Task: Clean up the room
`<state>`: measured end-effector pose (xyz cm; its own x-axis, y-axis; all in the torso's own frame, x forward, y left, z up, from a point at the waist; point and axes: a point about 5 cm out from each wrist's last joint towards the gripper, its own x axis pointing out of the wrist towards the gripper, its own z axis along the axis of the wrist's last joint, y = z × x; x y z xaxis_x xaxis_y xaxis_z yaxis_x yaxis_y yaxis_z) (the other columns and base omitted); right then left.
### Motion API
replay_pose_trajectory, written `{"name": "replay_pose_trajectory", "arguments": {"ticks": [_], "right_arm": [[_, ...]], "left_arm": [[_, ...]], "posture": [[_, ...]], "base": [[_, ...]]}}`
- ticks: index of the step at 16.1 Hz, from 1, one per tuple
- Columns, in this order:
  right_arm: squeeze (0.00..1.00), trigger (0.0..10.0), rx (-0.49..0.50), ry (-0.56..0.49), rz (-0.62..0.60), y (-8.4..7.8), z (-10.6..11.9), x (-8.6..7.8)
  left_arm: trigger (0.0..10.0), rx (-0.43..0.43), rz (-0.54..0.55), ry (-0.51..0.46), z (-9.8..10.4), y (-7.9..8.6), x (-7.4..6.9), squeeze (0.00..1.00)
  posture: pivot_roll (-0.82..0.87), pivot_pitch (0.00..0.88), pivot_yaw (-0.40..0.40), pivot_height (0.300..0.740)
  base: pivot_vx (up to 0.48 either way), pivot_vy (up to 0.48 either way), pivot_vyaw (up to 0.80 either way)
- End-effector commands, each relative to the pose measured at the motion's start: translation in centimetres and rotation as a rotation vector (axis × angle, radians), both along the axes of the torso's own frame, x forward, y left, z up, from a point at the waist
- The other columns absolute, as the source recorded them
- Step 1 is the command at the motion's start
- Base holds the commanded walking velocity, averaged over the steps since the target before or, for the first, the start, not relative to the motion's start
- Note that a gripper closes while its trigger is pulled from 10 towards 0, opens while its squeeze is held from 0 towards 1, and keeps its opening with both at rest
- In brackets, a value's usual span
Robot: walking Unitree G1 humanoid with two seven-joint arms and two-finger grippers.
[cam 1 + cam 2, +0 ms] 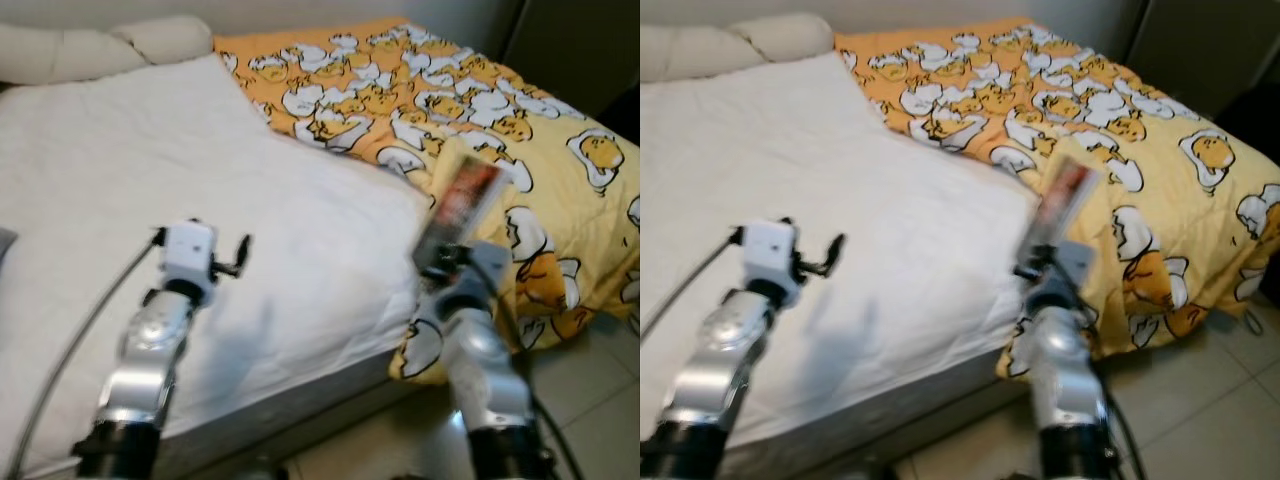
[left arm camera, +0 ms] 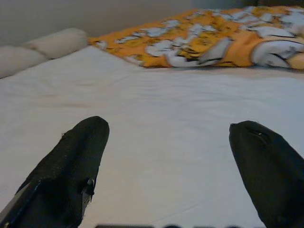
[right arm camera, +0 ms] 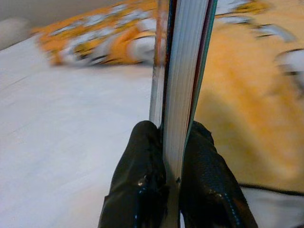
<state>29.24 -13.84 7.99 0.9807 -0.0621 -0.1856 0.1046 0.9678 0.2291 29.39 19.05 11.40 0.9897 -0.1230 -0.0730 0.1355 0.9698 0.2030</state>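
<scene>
The right gripper's (image 3: 173, 156) two black fingers (image 3: 140, 175) are pressed flat against either cover of a thin book (image 3: 183, 71), which stands upright above them over the near edge of the bed (image 1: 200, 250), where the white sheet meets the yellow egg-print duvet (image 1: 520, 130). The left gripper's (image 2: 168, 156) fingers are spread wide with nothing between them, hovering well above the bare white sheet toward the pillows (image 1: 90, 45) at the head end. I judge the tidying to be at an early stage: the book is lifted but not yet put anywhere, and the duvet lies rumpled across the far corner, spilling over the bed's edge toward the tiled floor (image 1: 590, 400).
</scene>
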Motion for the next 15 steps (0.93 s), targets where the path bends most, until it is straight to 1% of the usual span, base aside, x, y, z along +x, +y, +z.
{"name": "replay_pose_trajectory", "arguments": {"ticks": [1, 6, 11, 12, 14, 15], "right_arm": [[0.00, 10.0, -0.023, -0.067, 0.032, 0.25, 1.49, 0.62], [0.00, 10.0, -0.027, -0.072, 0.049, 0.21, 1.70, 1.04], [0.00, 10.0, -0.034, -0.069, 0.057, 0.07, 1.57, 1.12], [0.00, 10.0, -0.042, -0.064, 0.058, 0.12, 1.52, 1.16], [0.00, 10.0, -0.018, -0.046, 0.040, -0.03, 1.25, 1.11], [0.00, 10.0, -0.019, -0.043, 0.042, -0.05, 1.20, 1.10]], "left_arm": [[10.0, 0.002, -0.012, -0.005, -0.01, -0.47, 0.00, 0.11], [10.0, 0.002, -0.014, -0.006, -0.09, -0.56, -0.09, 0.11], [10.0, 0.000, -0.012, -0.012, -0.05, -0.67, -0.12, 0.12], [10.0, 0.000, -0.009, -0.022, 0.10, -0.67, -0.10, 0.11], [10.0, 0.000, -0.003, -0.046, 0.45, -0.72, 0.01, 0.08], [10.0, 0.001, -0.007, -0.053, 0.53, -0.78, 0.04, 0.09]], "posture": [[0.11, 0.000, 0.007, 0.740], [0.11, 0.000, 0.001, 0.740], [0.11, 0.000, -0.003, 0.740], [0.11, 0.000, -0.003, 0.740], [0.11, 0.000, -0.004, 0.740], [0.11, 0.000, -0.003, 0.740]], "base": [[0.000, 0.352, 0.80], [0.000, 0.350, 0.80], [0.000, 0.346, 0.80], [0.000, 0.000, 0.80], [0.000, 0.000, 0.00], [0.000, 0.000, 0.00]]}}
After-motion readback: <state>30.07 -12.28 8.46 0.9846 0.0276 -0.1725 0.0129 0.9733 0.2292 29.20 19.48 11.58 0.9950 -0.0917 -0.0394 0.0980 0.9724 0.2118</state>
